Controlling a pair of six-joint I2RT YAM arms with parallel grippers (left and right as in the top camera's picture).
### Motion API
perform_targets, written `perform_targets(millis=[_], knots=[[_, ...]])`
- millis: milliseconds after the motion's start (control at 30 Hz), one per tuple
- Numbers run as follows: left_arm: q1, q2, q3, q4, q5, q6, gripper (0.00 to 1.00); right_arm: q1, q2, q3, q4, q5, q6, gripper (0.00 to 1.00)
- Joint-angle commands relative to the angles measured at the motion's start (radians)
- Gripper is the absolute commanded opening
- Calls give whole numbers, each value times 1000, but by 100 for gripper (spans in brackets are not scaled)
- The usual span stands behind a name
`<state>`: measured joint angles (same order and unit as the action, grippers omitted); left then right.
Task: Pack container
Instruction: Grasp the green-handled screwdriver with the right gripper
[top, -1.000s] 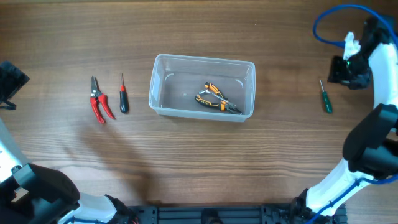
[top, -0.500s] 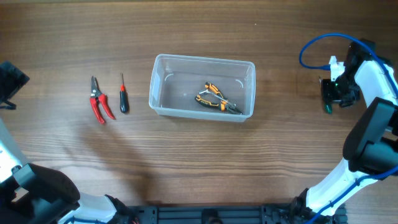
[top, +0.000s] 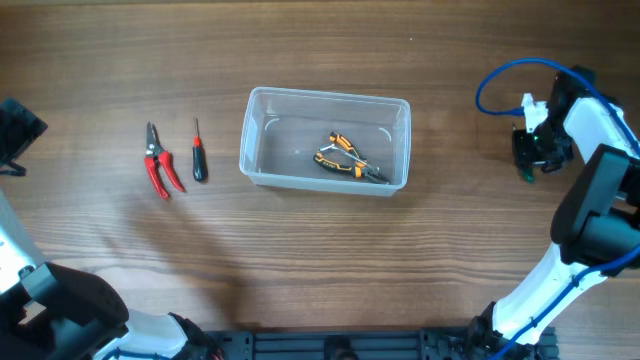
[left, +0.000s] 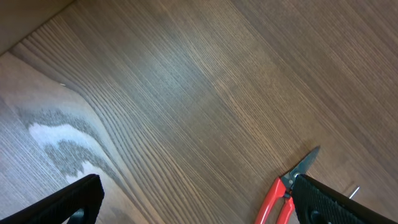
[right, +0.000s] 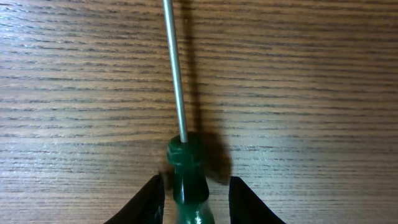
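Container | centre of wood-grain table, long axis 9–3 o'clock, mouth up | clear smooth plastic, rounded corners, thick rim | right gripper at 3 o'clock, spread astride green screwdriver | left gripper spread wide

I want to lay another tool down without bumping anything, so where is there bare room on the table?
Bare wood: between the container and the right gripper, which straddles the green screwdriver, and along the near and far sides of the table. Inside it, the left half is free; pliers lie right. Crowded: red pruners and red-and-black screwdriver beside its left wall.
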<state>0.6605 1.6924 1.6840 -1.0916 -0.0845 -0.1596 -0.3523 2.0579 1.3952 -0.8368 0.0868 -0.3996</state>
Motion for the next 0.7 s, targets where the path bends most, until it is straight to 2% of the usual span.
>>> perform_targets(millis=[0,33,67,233,367,500,667], knots=[[5,11,14,2,0,-13,100,6,42,-10,7,-25,-16,34],[5,11,14,2,1,-13,100,6,49,-10,6,-28,-16,41],[5,11,14,2,1,-13,100,6,61,-10,5,-28,-16,41],[5,11,14,2,0,-13,100,6,73,-10,-21,-43,18,16],[5,11,14,2,1,-13,100,6,72,6,-35,-88,40,9],[5,11,14,2,1,-13,100,6,72,100,-99,-93,63,6],[5,11,14,2,0,-13,100,21,64,378,-245,-208,61,9]])
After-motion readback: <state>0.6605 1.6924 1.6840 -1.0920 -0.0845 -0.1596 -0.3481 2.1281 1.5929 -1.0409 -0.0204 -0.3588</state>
